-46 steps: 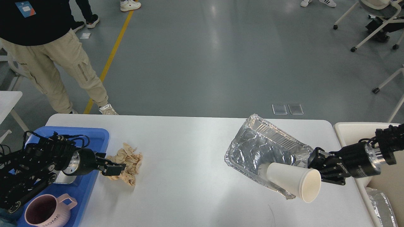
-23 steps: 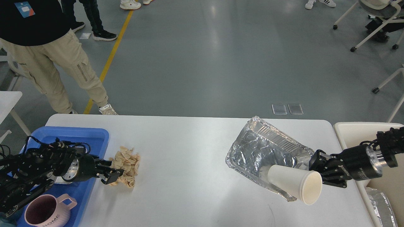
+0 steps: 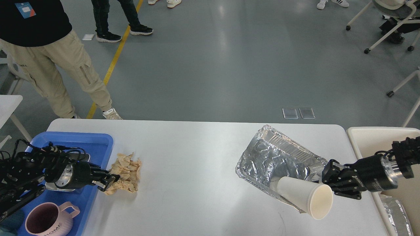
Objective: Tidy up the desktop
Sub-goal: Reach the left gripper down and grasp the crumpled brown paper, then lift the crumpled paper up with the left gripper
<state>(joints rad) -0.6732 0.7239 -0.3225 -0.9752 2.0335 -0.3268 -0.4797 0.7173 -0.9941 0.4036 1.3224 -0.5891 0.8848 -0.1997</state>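
Observation:
The white desktop [image 3: 197, 157] fills the lower half of the head view. A crumpled brown paper wad [image 3: 126, 172] lies on it beside the blue tray, and my left gripper [image 3: 107, 183] is shut on the wad's left edge. At the right, a crushed foil tray [image 3: 275, 157] is tilted, its near right corner held up off the desktop. My right gripper [image 3: 325, 178] is shut on that corner. A white paper cup [image 3: 305, 196] lies on its side in the foil tray, mouth toward me.
A blue tray [image 3: 98, 141] at the desktop's left end holds a pink mug [image 3: 46, 223]. A beige bin [image 3: 370, 137] with foil [image 3: 397, 213] inside stands off the right end. A person [image 3: 49, 59] stands behind the left corner.
My left gripper has drawn back left toward the blue tray, dragging the paper wad with it. The right gripper, foil tray and cup have sunk slightly. A person walked along the back.

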